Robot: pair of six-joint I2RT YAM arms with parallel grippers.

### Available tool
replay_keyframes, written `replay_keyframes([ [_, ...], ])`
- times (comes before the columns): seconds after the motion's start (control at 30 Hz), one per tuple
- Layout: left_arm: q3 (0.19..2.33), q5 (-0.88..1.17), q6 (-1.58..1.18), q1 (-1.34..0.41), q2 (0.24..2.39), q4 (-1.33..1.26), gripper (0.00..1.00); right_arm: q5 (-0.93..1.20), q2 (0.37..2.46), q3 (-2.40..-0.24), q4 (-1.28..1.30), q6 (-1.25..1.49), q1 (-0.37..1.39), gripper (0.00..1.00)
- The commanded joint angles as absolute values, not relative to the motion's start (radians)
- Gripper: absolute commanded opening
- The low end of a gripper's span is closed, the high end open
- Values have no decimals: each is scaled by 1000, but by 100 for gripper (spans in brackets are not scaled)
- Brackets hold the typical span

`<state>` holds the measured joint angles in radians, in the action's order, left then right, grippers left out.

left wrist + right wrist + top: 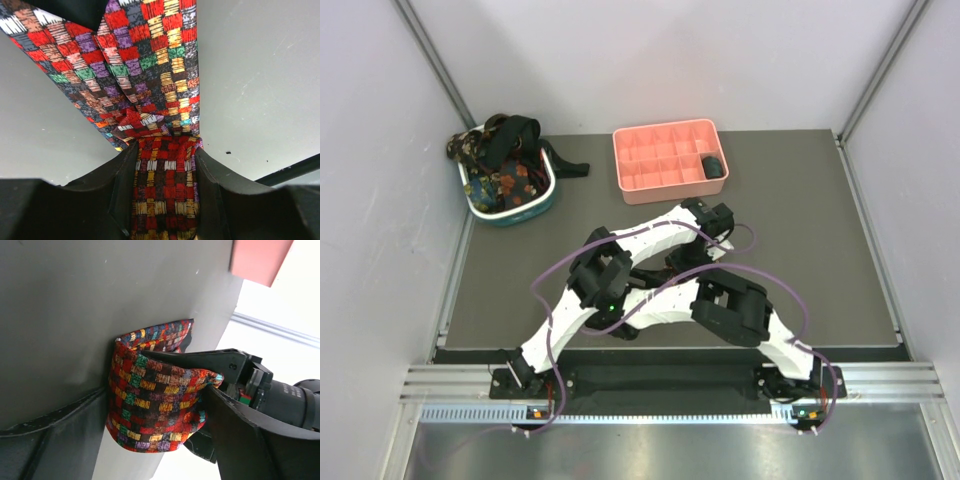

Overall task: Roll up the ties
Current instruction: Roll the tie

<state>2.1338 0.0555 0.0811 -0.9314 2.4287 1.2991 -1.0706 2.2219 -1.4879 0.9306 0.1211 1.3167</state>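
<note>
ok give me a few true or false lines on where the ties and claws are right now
1. The left claw is shut on the plaid tie. True.
2. The pink tray holds nothing. False: a dark roll sits in one compartment at its right end.
3. The basket holds more ties. True.
4. The right claw hangs open, clear of the plaid tie. False: it is closing on a folded part of it.

One plaid tie (150, 75), one pink tray (665, 192), one dark roll (713, 166), one basket (520, 213) — its ties (505, 175) uncountable.
</note>
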Motion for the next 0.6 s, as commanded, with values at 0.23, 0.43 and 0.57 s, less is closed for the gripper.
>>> replay_keyframes([
  [0.23,2152,106,90,-939,2476,1387,45,-860,2333,-1444,922,255,1246,47],
  [0.43,2164,118,97,-942,2493,1384,45,-908,2303,-1422,897,275,1236,32],
  [0.57,2187,121,103,-945,2502,1376,49,-879,2247,-1405,836,246,1238,27],
])
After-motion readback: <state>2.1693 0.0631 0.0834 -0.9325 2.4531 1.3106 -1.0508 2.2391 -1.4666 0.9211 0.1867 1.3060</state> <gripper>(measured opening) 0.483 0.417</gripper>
